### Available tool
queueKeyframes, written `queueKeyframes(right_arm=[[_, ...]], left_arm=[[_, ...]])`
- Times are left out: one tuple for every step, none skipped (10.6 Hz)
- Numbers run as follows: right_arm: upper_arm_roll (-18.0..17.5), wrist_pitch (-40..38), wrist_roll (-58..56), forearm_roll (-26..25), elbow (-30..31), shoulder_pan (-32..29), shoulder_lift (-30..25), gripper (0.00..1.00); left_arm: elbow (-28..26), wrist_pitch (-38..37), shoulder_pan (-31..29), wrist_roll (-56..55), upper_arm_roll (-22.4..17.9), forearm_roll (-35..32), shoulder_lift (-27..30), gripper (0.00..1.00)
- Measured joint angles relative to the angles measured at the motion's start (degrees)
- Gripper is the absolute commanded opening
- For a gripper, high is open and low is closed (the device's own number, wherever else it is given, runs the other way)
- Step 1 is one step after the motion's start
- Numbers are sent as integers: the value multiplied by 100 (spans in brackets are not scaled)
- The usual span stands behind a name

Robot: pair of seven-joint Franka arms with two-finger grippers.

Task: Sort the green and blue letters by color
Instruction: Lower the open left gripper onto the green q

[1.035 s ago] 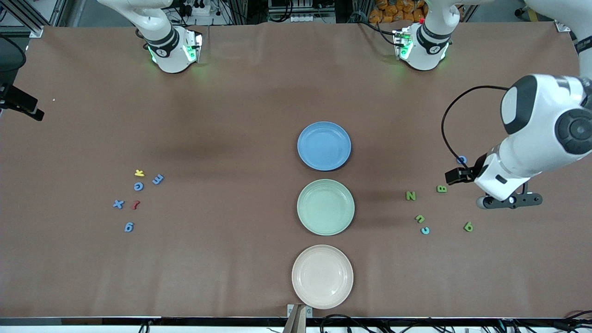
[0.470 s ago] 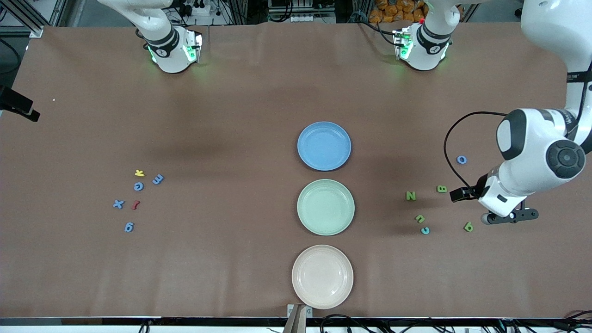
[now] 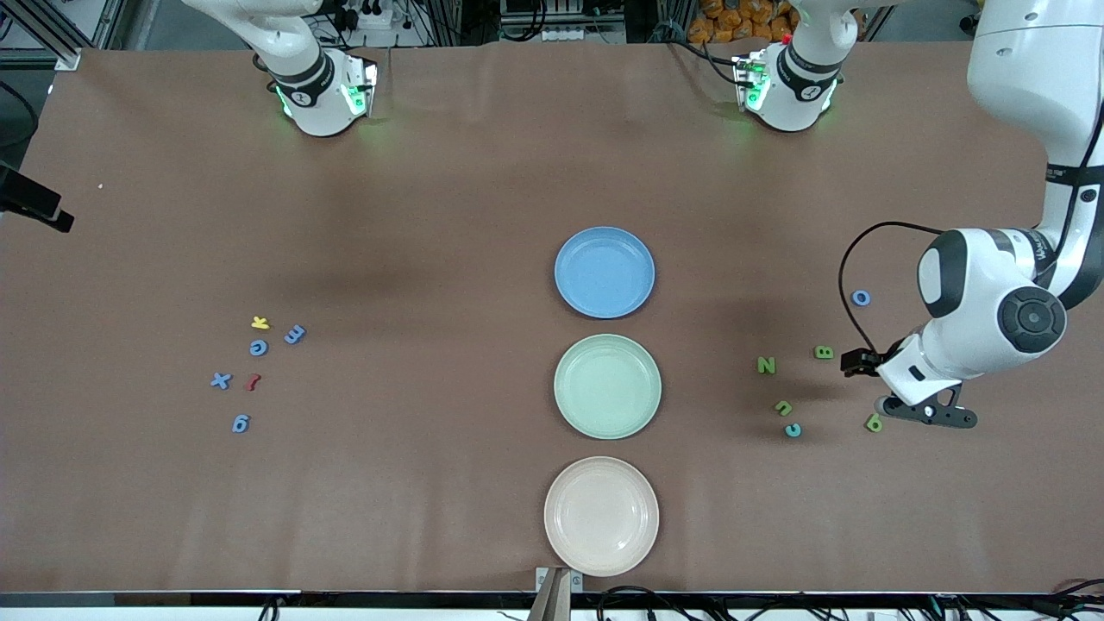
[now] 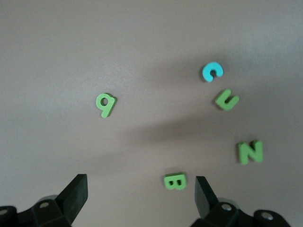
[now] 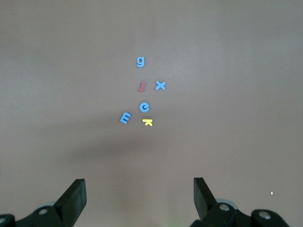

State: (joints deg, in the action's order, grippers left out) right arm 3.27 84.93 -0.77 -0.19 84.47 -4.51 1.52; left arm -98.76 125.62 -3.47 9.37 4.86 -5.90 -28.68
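Note:
Green letters N (image 3: 766, 365), B (image 3: 824, 352), U (image 3: 783, 406) and 9 (image 3: 873, 423) lie toward the left arm's end, with a blue O (image 3: 861, 297) farther from the camera. My left gripper (image 3: 906, 392) hangs open and empty over the table beside the green 9. In the left wrist view the gripper (image 4: 139, 187) has the B (image 4: 174, 181) between its open fingers, far below them, and the 9 (image 4: 105, 103), U (image 4: 227, 100) and N (image 4: 250, 152) show too. Blue E (image 3: 294, 334), G (image 3: 258, 348), X (image 3: 221, 380) and M (image 3: 241, 423) lie toward the right arm's end. My right gripper (image 5: 138, 187) waits open, high above them.
A blue plate (image 3: 604, 272), a green plate (image 3: 607, 385) and a beige plate (image 3: 601, 515) stand in a row down the table's middle. A cyan C (image 3: 792, 429) lies by the green U. A yellow K (image 3: 260, 323) and a red squiggle (image 3: 252, 381) lie among the blue letters.
My left arm has swung its hand nearer to the front camera, from beside the blue O to beside the green 9. No letter has moved.

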Motion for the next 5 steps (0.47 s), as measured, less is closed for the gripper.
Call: queueKeyframes(right_arm=[[1, 8, 0, 0, 0, -1, 31, 100], [1, 9, 1, 0, 1, -1, 63, 100], [-1, 9, 1, 0, 0, 1, 77, 100], [-7, 15, 1, 0, -9, 3, 77, 100], [-13, 17, 1, 2, -37, 4, 75, 100]], left_arm=[[2, 3, -56, 552, 0, 94, -34, 100], [15, 12, -79, 887, 0, 135, -67, 100], [43, 13, -71, 998, 9, 137, -114, 100], [86, 20, -41, 1053, 21, 137, -169, 100], [152, 21, -8, 1111, 24, 125, -238, 100]])
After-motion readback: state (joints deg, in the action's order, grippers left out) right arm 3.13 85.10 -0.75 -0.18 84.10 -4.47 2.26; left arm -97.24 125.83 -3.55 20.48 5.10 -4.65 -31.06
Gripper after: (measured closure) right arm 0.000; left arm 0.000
